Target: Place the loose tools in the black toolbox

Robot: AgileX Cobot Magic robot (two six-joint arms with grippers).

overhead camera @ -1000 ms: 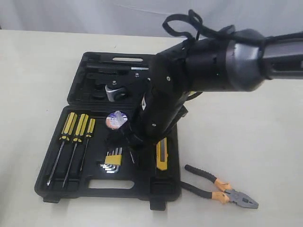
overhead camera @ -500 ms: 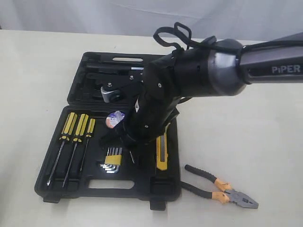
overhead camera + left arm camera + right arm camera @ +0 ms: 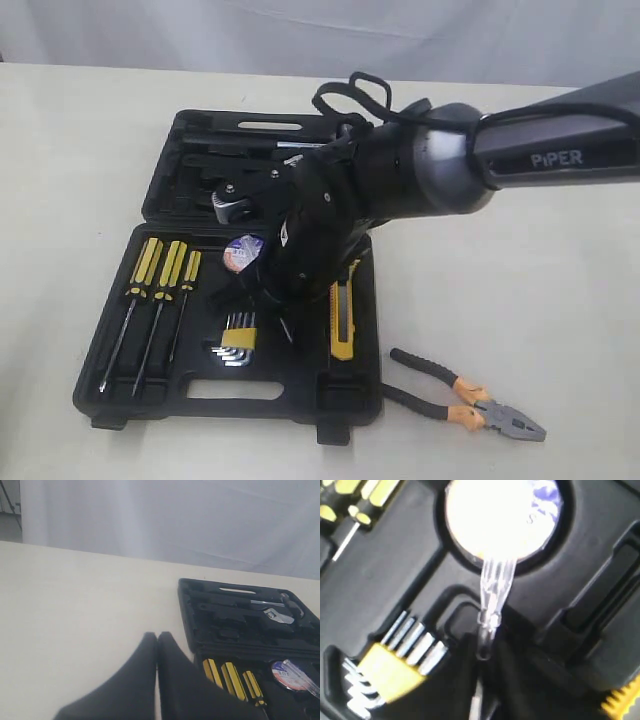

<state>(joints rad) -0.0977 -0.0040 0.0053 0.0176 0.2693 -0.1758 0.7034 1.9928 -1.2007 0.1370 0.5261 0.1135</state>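
Pale tabletop (image 3: 80,150) carries our open black toolbox (image 3: 300,395). Inside it we see the tape roll (image 3: 243,252) in a round recess and the utility knife (image 3: 342,330) near the right edge. The pliers (image 3: 465,392) lie on the tabletop just beside that corner. Our right gripper (image 3: 484,650) pinches a clear-handled tester lying over the roll, near the hex keys (image 3: 238,338). Our left gripper (image 3: 157,640), fingers pressed together, hangs over bare tabletop.

Cream tabletop (image 3: 70,150), white backdrop (image 3: 150,25) behind, perhaps draped fabric, soft even light

Left tool (image 3: 156,637) pressed closed over pale table (image 3: 75,605), open black toolbox (image 3: 186,611) near, 3 screwdrivers (image 3: 230,677) inside
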